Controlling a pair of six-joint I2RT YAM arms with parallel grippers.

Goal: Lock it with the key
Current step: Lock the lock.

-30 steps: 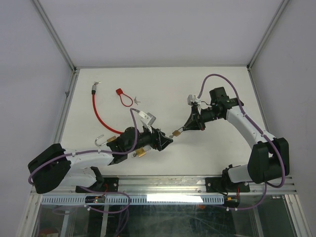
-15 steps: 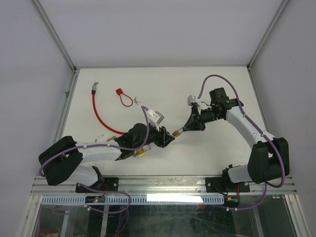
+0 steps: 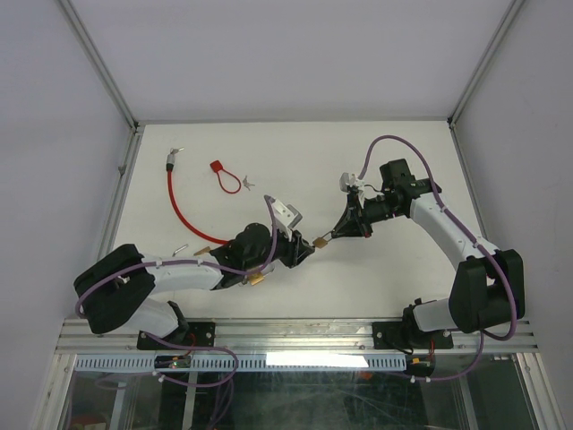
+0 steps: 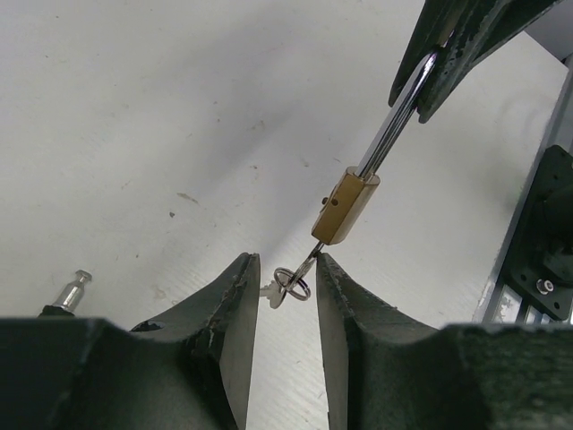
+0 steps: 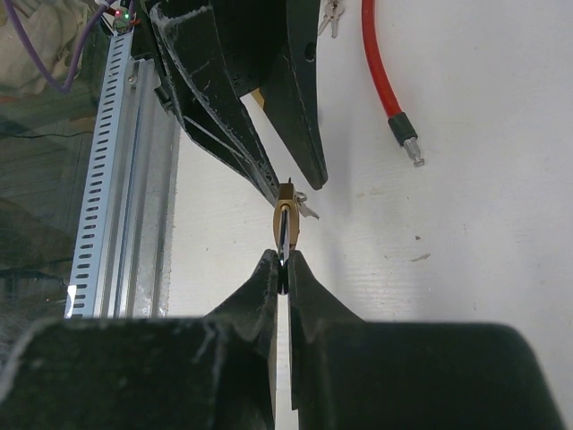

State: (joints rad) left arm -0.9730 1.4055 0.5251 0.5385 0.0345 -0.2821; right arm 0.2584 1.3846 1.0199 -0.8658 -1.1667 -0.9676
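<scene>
Stock as I read it from my station:

1. White desk (image 3: 403, 152). It carries everything below.
2. Small brass padlock with a chrome shackle (image 4: 345, 208). I see it off the desk, in the air near the middle, between the two tools. Its shackle points to the right and its body to the left.
3. Right tool (image 5: 283, 260). Its jaws are together and clamped on the padlock's shackle. From its own camera I see the brass body just past the fingertips.
4. Small silver key on a wire ring (image 4: 291, 285). It sticks out of the bottom of the padlock body, with the ring hanging at its end.
5. Left tool (image 4: 286, 269). Its jaws stand narrowly apart, one on each side of the key and ring. I cannot tell whether either finger touches them.
6. Long red cable with metal end caps (image 3: 176, 204). It lies in a curve on the left of the desk, well apart from the padlock.
7. Red square tag on a thin red loop (image 3: 217, 167). It lies at far left, just right of the cable's far end.
8. Small brass piece (image 3: 256, 279). It sits at the near side of the left arm, and I cannot make out its detail.
</scene>
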